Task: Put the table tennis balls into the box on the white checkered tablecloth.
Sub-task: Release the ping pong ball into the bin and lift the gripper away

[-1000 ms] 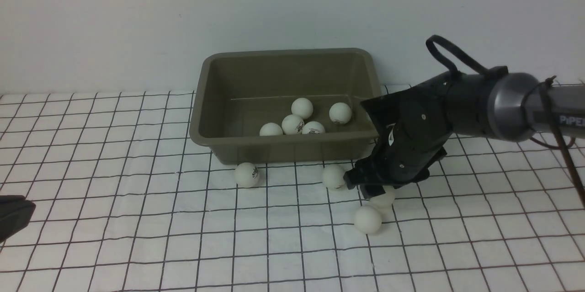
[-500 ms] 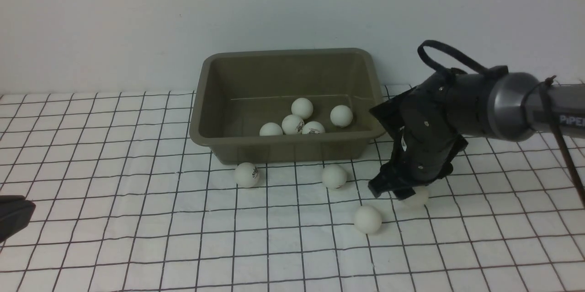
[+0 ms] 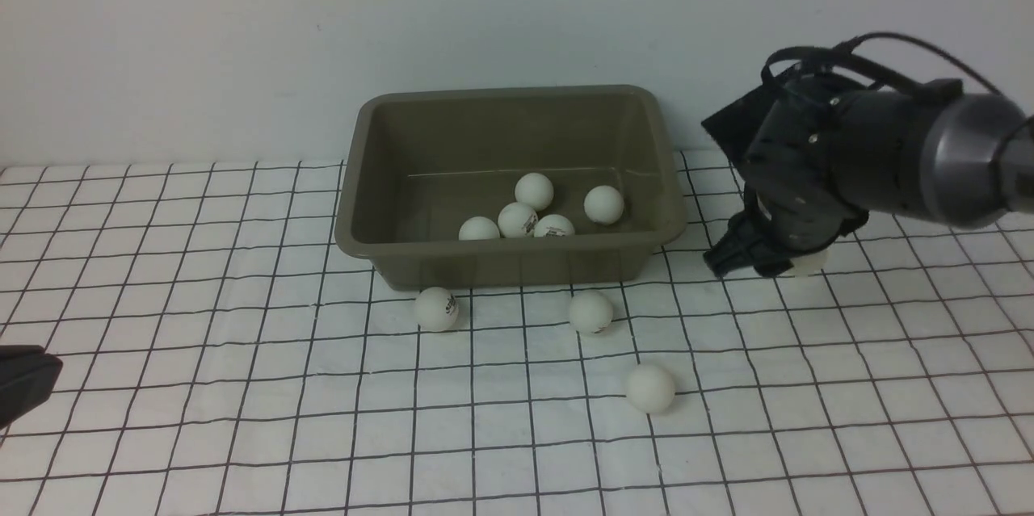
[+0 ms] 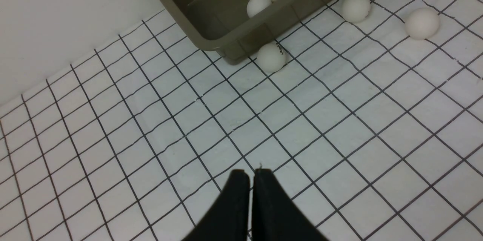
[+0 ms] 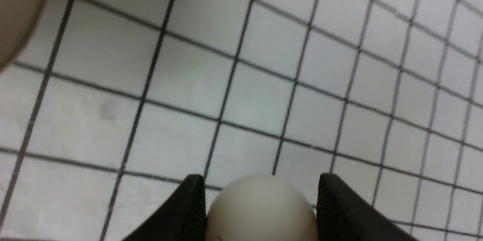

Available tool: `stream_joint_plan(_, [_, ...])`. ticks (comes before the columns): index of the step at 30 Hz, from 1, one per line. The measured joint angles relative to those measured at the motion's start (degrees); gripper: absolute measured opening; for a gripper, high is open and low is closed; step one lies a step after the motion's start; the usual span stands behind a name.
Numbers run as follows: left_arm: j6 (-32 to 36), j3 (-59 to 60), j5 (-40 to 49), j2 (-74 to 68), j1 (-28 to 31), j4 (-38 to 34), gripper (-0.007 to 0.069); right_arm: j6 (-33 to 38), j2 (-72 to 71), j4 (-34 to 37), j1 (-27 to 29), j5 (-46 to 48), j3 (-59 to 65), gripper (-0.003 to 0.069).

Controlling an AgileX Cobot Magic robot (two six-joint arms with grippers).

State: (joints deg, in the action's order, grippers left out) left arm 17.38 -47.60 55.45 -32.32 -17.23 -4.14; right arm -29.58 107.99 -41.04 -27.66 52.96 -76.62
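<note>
The olive-grey box point(image 3: 367, 177) stands at the back of the white checkered tablecloth point(image 3: 242, 419) and holds several table tennis balls point(image 3: 534, 190). Three balls lie on the cloth in front of it, one near the box's left corner point(image 3: 436, 308), one further right point(image 3: 590, 312), and one nearer me point(image 3: 649, 388). My right gripper point(image 3: 788, 266) is shut on a table tennis ball point(image 5: 261, 211) and holds it above the cloth, right of the box. My left gripper point(image 4: 251, 175) is shut and empty, low at the far left point(image 3: 24, 379). The box point(image 4: 211, 26) and loose balls point(image 4: 271, 57) also show in the left wrist view.
A plain white wall point(image 3: 242, 39) rises just behind the box. A blurred edge of the box point(image 5: 19, 11) shows in a corner of the right wrist view.
My right gripper has risen from the cloth with a ball in it and moved right and back, to beside the box's right end. The left arm has not moved.
</note>
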Motion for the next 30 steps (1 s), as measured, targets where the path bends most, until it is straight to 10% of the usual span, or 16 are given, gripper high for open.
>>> stream_joint_plan(9, [0.05,0.0,0.0,0.0,0.0,0.0,-0.0004,-4.69,-5.2,-6.91,0.0,-15.87,0.0,0.0344])
stream_joint_plan(30, [0.05,0.0,0.01,0.0,0.0,-0.04,-0.0004,-5.1,0.05,2.45,0.0,-36.12,0.06,0.0344])
